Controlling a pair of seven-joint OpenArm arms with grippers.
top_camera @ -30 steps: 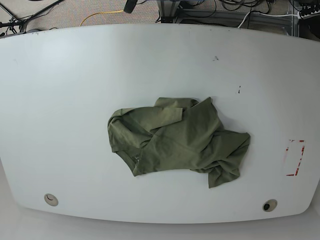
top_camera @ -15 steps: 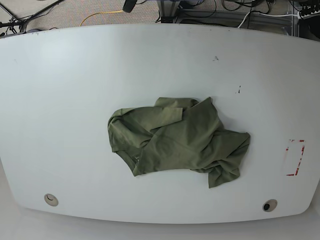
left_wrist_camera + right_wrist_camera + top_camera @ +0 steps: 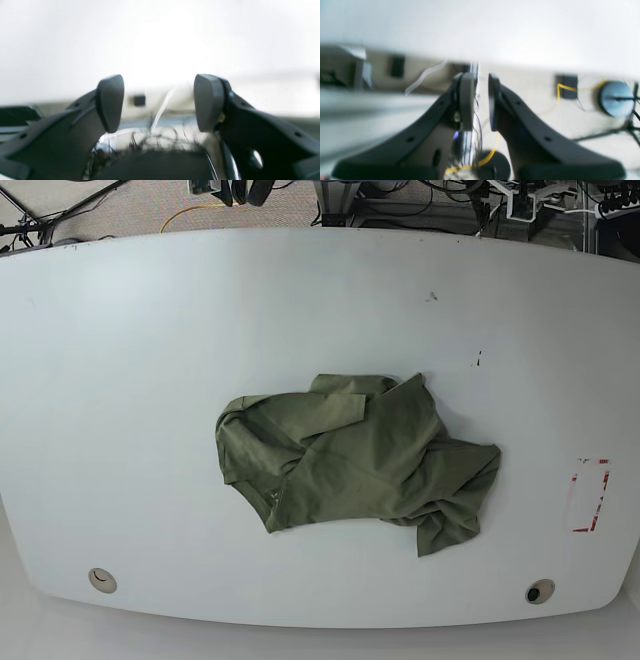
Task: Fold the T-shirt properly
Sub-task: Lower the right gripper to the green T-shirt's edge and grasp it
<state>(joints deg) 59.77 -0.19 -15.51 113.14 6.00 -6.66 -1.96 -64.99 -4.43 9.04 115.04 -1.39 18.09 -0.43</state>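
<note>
Base view: one T-shirt (image 3: 355, 460) crumpled (mid-table (image 3: 120, 380)); left tool (image 3: 159, 102) spread, right tool (image 3: 478, 101) narrowly parted, empty.

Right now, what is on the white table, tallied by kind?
Olive-green T-shirt, crumpled: 1
Red-outlined marker rectangle: 1
Round holes in the table, near front edge: 2
Total: 4

No text, label, brand or number is showing clearly enough to read; the red marking (image 3: 590, 495) on the surface (image 3: 120, 380), right of the T-shirt (image 3: 350, 460), is carrying no letters.
</note>
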